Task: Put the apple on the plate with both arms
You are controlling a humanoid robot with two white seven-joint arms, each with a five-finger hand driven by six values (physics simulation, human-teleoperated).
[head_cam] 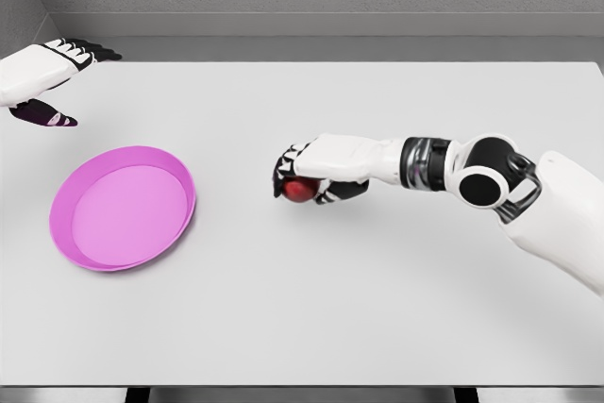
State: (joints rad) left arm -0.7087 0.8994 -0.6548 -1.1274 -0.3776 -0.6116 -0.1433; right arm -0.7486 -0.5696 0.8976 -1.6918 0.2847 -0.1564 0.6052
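One apple (299,190) gripped in the curled right fingers (288,175), one plate (124,207) on the table (377,309) below the spread left fingers (71,50).

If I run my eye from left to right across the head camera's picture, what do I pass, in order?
Left robot hand, open at the table's far left edge → pink plate → red apple, gripped by the right robot hand → that hand's white arm, running off to the right.
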